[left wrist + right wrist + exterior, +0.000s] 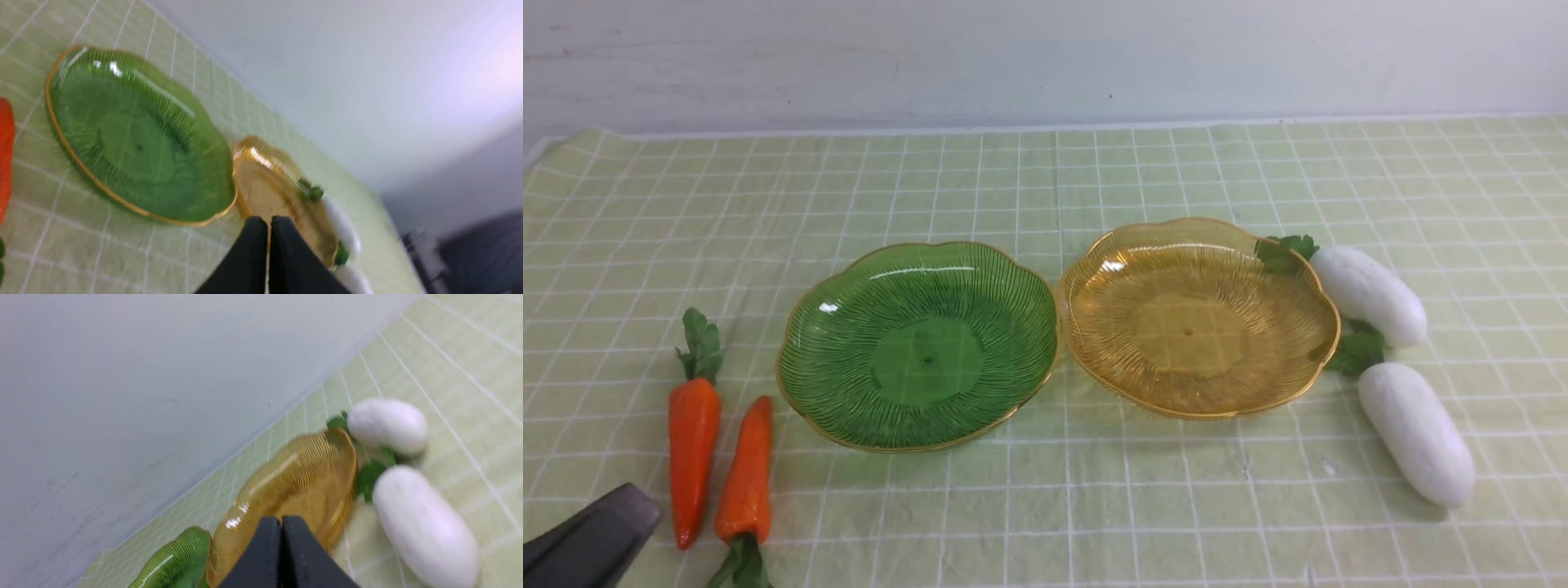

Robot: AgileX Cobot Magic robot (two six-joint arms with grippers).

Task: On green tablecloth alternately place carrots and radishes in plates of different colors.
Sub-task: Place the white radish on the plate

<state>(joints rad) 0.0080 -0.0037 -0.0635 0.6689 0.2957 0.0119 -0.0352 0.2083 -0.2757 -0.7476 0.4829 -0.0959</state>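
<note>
Tablecloth (1045,171) far strip and near-middle edge clear; plates (916,347) rim-to-rim mid-cloth, carrots (693,457) block near-left corner, radishes (1372,294) crowd plates' right side.

Front camera overlooks everything; both low wrist cameras share the amber plate (302,477).

So the tablecloth (1094,506) is pale yellow-green with a thin white grid all over. The green plate (849,408) is deep see-through green and the amber plate (1282,359) is honey yellow, both with fine ribbed lines and gold rims. The carrots (693,441) are bright orange with dark green tops, the radishes (1417,433) plain white with green leaves.
</note>
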